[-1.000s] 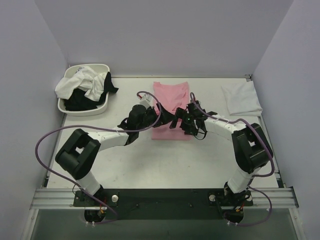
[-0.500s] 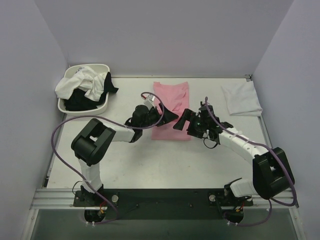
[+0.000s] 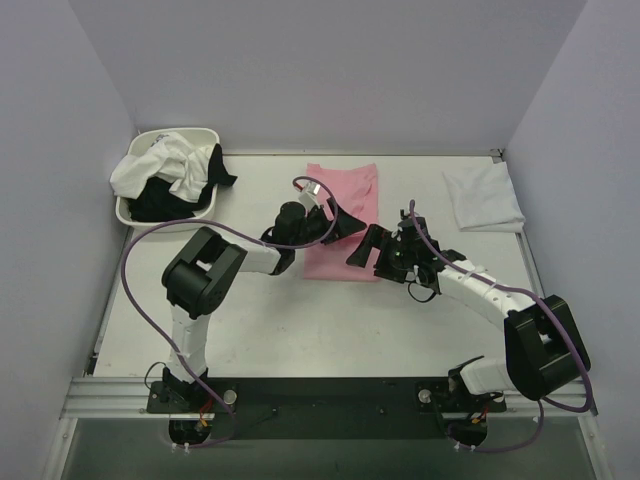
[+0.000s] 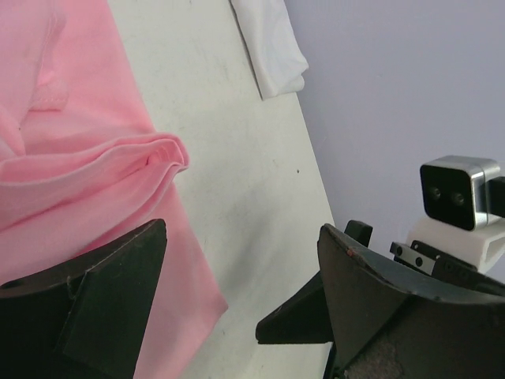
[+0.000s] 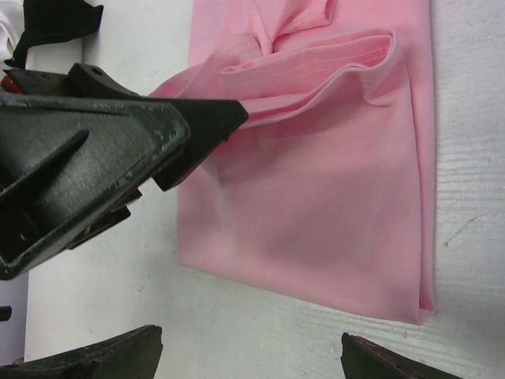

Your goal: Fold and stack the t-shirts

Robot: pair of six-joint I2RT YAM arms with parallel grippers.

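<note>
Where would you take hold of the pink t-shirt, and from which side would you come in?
I would grip the pink t-shirt at the raised fold near its right edge, probably coming from the right with the open right gripper. There the layers bulge up off the table, giving the fingers something to pinch. The rest lies flat.

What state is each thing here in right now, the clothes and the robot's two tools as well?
pink t-shirt, laid flat, partly folded, one fold loose.
white t-shirt, folded, far right.
basin, holds white and black shirts, crumpled.
left tool, open, by the pink t-shirt's fold.
right tool, open, holding nothing.
</note>
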